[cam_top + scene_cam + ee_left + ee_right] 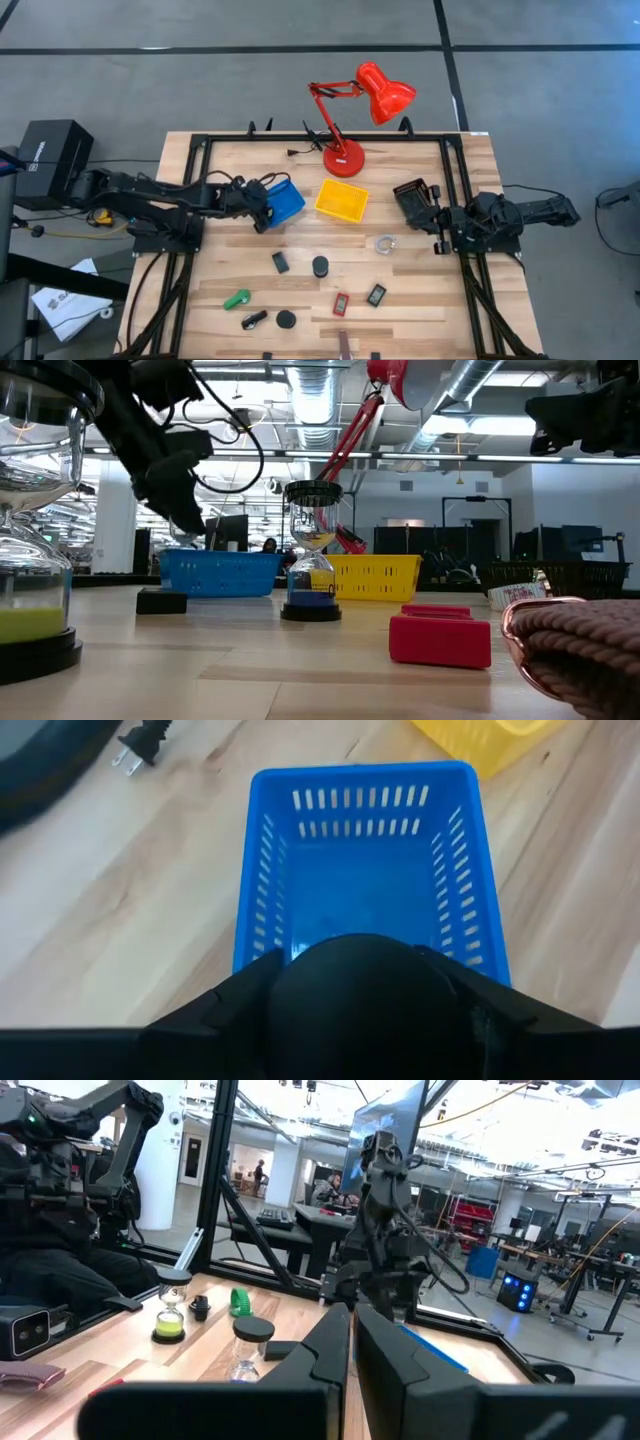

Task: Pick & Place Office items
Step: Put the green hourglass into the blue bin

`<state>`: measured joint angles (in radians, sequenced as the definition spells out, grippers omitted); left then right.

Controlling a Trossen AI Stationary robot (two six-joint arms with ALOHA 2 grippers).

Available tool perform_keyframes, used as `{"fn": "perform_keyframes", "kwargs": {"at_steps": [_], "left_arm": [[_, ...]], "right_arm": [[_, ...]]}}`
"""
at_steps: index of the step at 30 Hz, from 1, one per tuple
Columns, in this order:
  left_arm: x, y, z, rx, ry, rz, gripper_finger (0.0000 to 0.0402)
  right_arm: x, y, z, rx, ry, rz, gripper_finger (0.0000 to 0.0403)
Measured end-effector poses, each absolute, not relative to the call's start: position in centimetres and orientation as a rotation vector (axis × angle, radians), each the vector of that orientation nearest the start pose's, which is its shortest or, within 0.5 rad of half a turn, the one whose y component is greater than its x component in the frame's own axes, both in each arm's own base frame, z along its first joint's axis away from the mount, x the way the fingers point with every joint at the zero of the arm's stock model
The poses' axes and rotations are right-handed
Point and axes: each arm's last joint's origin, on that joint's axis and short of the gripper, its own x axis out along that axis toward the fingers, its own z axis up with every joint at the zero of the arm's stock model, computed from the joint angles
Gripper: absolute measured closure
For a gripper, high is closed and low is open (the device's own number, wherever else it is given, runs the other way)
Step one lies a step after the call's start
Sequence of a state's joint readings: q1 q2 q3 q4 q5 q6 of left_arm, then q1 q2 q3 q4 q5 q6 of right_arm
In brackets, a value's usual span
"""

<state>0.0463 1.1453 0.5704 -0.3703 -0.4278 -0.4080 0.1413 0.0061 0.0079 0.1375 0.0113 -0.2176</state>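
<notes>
My left gripper (266, 212) hangs over the near end of the blue tray (288, 200), shut on a black round piece (355, 995). Loose on the table lie a dark block (280, 262), a black disc (320, 266), a clear ring (385, 243), a green clip (236, 298), a second black disc (287, 319), a red rectangle (341, 303) and a dark grey block (376, 294). The low view shows the discs to be tops of small sand timers (312, 550). My right gripper (437, 232) waits shut at the table's right side, touching nothing. My left gripper has the black round piece (300, 970) pinched between its two fingers (215, 1005), one on each side. It comes from above, slanting toward the table's right. The piece is lifted clear over the blue tray's floor (370, 890); the pads themselves are hidden behind the piece.
The yellow tray (341, 199) sits right of the blue one, and the red desk lamp (345, 158) stands behind both near the far edge. A black basket (413, 194) lies by the right arm. A plug (140, 745) and cord lie beside the blue tray.
</notes>
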Motion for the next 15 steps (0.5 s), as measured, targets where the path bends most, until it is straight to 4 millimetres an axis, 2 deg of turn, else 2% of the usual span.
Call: {"fn": "perform_keyframes", "kwargs": {"at_steps": [7, 15], "left_arm": [[19.7, 2.4, 17.1, -0.185, 0.825, 0.651, 0.0205], [19.1, 3.2, 16.2, -0.189, 0.853, 0.688, 0.0150]], "right_arm": [[9.6, 1.3, 17.9, -0.206, -0.154, 0.114, 0.0391], [9.6, 1.3, 17.9, -0.206, -0.157, 0.114, 0.0390]]}}
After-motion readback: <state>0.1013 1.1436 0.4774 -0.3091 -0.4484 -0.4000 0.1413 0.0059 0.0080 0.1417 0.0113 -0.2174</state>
